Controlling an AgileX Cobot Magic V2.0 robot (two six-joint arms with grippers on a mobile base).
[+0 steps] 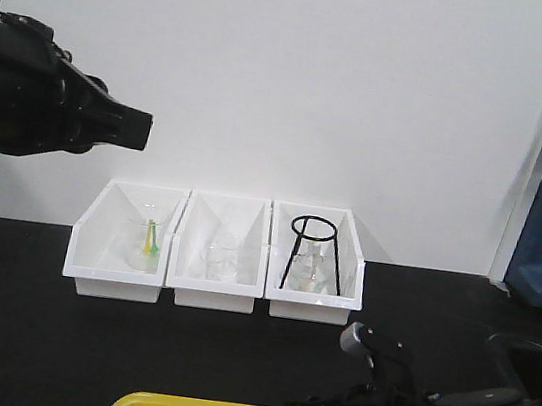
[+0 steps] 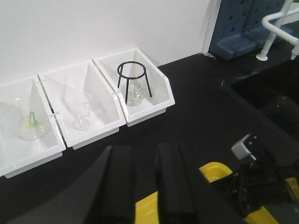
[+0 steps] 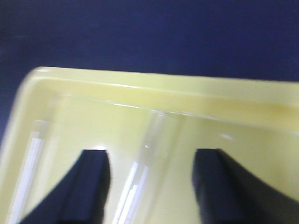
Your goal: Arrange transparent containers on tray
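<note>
Right gripper (image 3: pixel 152 156) hangs low over the yellow tray (image 3: pixel 140 86), fingers spread. One glass test tube (image 3: pixel 156 126) lies flat between them, touching neither. Left gripper (image 2: pixel 142 149) is held high, fingers parted and empty, with the white bins (image 2: pixel 88 100) ahead of it.

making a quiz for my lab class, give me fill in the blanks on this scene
The white bins by the wall number ___. The black wire stand stands in the ___ bin in the front view. The test tube between the fingers of the right gripper lies in the tray, coloured ___. Missing: three; rightmost; yellow.
</note>
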